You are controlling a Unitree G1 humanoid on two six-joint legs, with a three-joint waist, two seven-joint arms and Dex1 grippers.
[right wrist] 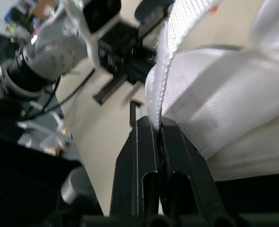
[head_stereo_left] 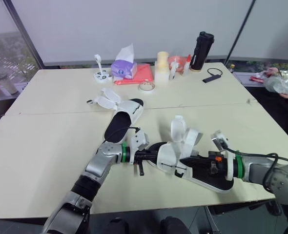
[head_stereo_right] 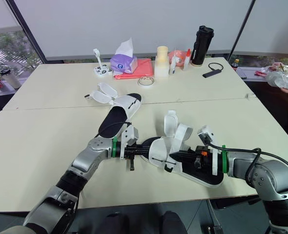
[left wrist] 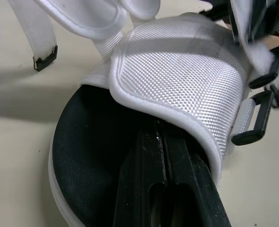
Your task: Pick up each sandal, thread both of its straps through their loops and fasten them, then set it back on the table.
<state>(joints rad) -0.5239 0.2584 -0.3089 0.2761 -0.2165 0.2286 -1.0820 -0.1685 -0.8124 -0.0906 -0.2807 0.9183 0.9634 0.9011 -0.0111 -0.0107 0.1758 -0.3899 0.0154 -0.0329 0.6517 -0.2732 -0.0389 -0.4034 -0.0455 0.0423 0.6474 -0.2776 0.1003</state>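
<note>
Sandal [head_stereo_left: 207,186], judged light w/ floppy mesh, is pinched at strap [right wrist: 165,52] by right gripper [right wrist: 158,124]; left gripper [left wrist: 170,137] is pressed together under flap [left wrist: 177,71].

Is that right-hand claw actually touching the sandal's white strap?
Touching. The right wrist view shows the right gripper with its two fingers pinched shut on the edge of the white strap, no gap.

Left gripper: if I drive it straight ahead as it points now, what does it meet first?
The white mesh flap of the near black-soled sandal: the left gripper sits nosed under it. Beyond, probably the right gripper, pinching a white strap; depth unclear.
</note>
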